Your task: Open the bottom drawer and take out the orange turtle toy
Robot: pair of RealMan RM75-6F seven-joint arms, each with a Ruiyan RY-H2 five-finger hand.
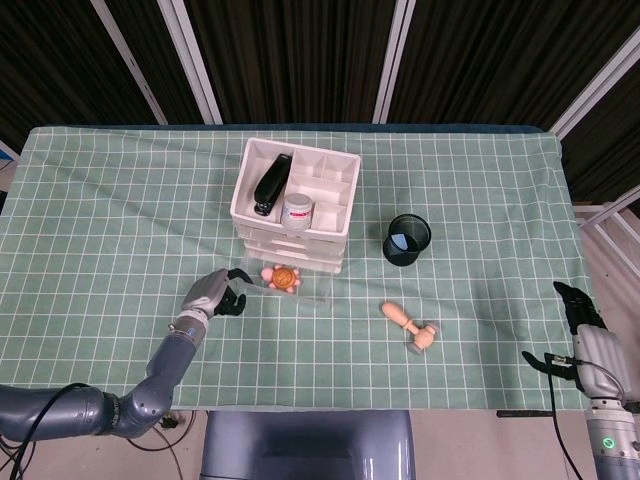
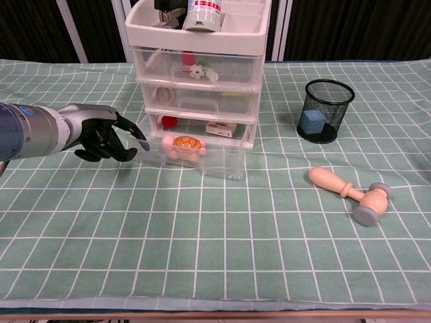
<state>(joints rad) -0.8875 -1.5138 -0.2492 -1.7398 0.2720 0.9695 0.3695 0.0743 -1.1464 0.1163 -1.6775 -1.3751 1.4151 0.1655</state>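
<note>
A white three-drawer unit (image 1: 295, 215) (image 2: 196, 74) stands mid-table. Its clear bottom drawer (image 1: 300, 285) (image 2: 214, 163) is pulled out toward me. Inside it lies the orange turtle toy (image 1: 282, 276) (image 2: 184, 145), in plain sight. My left hand (image 1: 212, 293) (image 2: 101, 136) has a finger over the drawer's front left corner, fingers partly closed and holding nothing. Far off at the table's right edge sits my right hand (image 1: 578, 318), with nothing in it; the chest view does not show it.
On top of the unit lie a black stapler (image 1: 272, 184) and a small white jar (image 1: 297, 211). A black mesh cup (image 1: 406, 239) (image 2: 325, 110) stands to the right. A wooden toy mallet (image 1: 411, 325) (image 2: 350, 192) lies front right.
</note>
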